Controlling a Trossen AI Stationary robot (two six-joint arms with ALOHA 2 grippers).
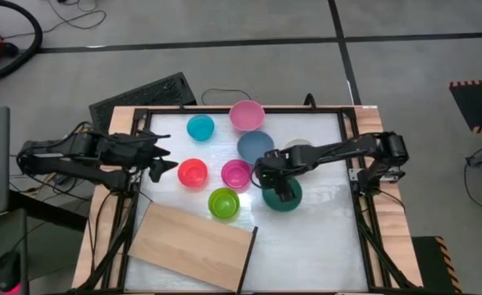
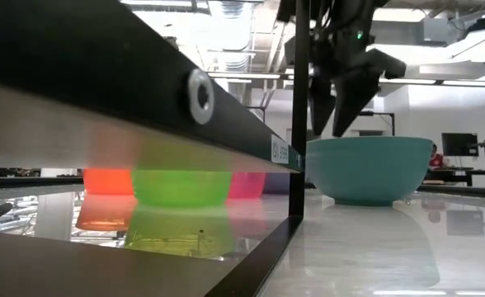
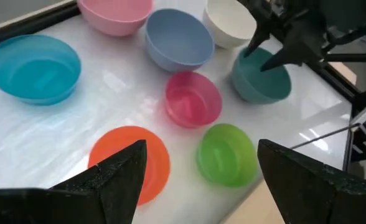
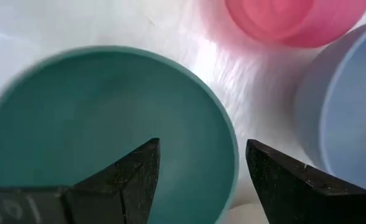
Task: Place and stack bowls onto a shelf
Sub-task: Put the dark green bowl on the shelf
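Observation:
My right gripper [image 1: 272, 176] is open, pointing down over the larger teal green bowl [image 1: 284, 197], which rests on the white tabletop. In the right wrist view, one finger [image 4: 130, 174] is over the bowl's hollow and the other [image 4: 282, 180] is outside its rim [image 4: 233, 155]. In the low view the fingertips [image 2: 333, 124] end just above the rim and touch nothing. My left gripper [image 1: 165, 160] is open and empty at the table's left, near the red-orange bowl [image 1: 193, 173]. The light-wood shelf [image 1: 193, 246] lies at the near left.
Magenta [image 1: 236, 174], lime green [image 1: 223, 202], slate blue [image 1: 256, 146], cyan [image 1: 200, 127] and light pink [image 1: 247, 115] bowls stand on the table. The cream white bowl [image 1: 298, 147] is partly under my right arm. A black frame [image 1: 225, 110] borders the table.

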